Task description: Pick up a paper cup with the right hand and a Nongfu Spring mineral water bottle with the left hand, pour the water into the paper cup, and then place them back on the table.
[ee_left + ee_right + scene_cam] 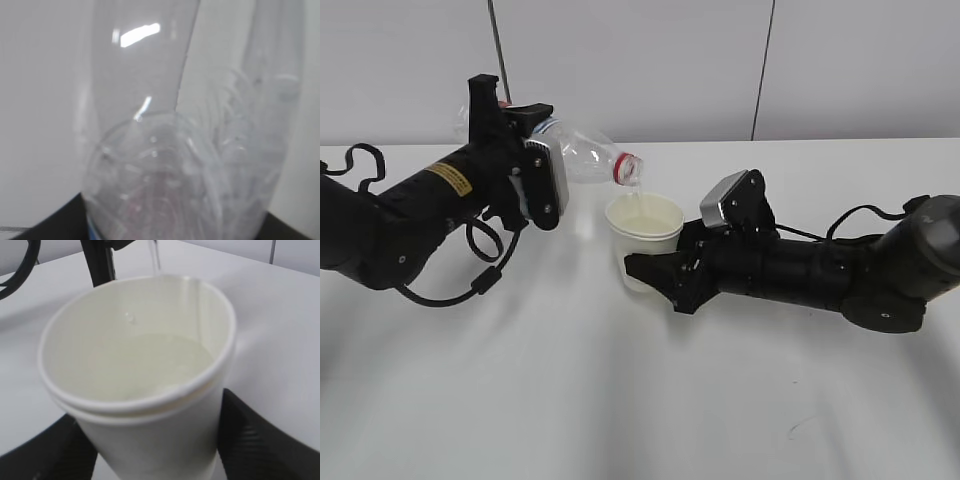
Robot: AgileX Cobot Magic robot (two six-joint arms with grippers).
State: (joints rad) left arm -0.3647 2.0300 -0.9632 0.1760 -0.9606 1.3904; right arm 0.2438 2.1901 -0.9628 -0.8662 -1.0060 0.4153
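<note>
**Desk:** Where were the bottle and the cup when you looked?

**Operator:** I had the left hand (535, 165) clamped on the Nongfu Spring mineral water bottle (582, 157), lifted off the table (640, 400) and tipped well over, its red neck ring pointing down and to the right. The mouth sat just above the rim of the paper cup (642, 240), and I could see a thin stream of water (632, 197) falling from it into the cup

**Desk:** And the right side?

**Operator:** The right hand (655, 272) was gripping the paper cup from the side, its black fingers (255, 440) pressed against the cup wall on both flanks. In the right wrist view the paper cup (150, 405) stood upright and held pale liquid partway up, with the stream (154, 255) coming in near the far rim. I could not tell whether the cup base touched the table or hung just above it

**Desk:** Anything from the left wrist camera?

**Operator:** Mostly blur. The clear bottle (180, 170) filled the view, its ribbed plastic close to the lens, and I could not make out the fingers there. From the exterior view the two arms reached toward each other, the yellow label (448, 178) showing on the left arm's body
</note>
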